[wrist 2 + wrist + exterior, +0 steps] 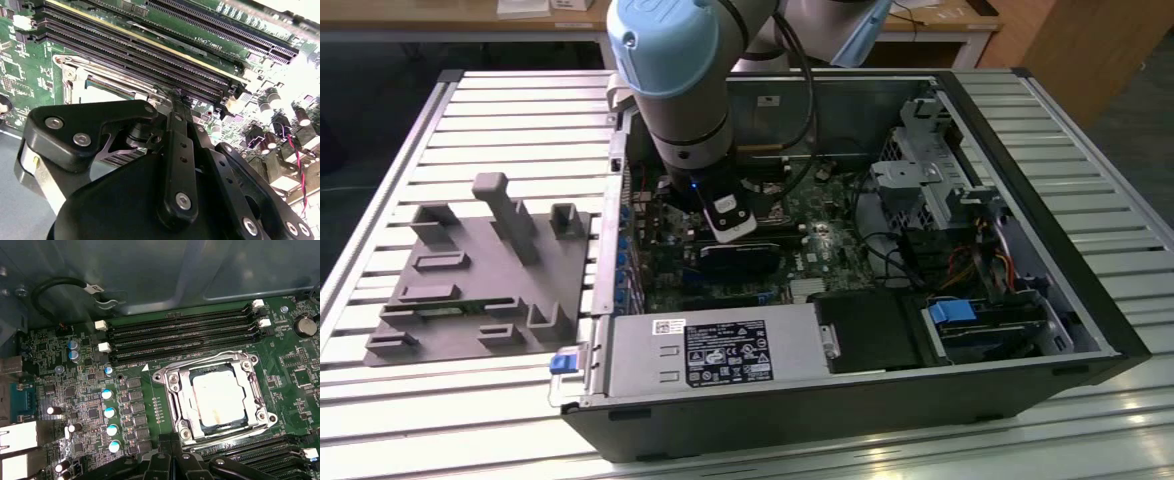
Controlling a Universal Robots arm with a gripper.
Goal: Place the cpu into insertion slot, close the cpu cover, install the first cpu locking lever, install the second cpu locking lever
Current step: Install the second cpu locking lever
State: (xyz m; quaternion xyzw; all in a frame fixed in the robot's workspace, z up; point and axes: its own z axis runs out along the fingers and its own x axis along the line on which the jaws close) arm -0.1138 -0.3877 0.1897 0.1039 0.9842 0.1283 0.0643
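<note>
First wrist view shows the cpu [219, 399] already sitting in the insertion slot [186, 407], with the cpu cover [252, 385] down over it. The gripper is shut and empty.

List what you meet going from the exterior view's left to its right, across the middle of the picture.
Grey fixture block on the slatted table → robot arm reaching down into the open computer case → green circuit board → drive cage with blue latch.
</note>
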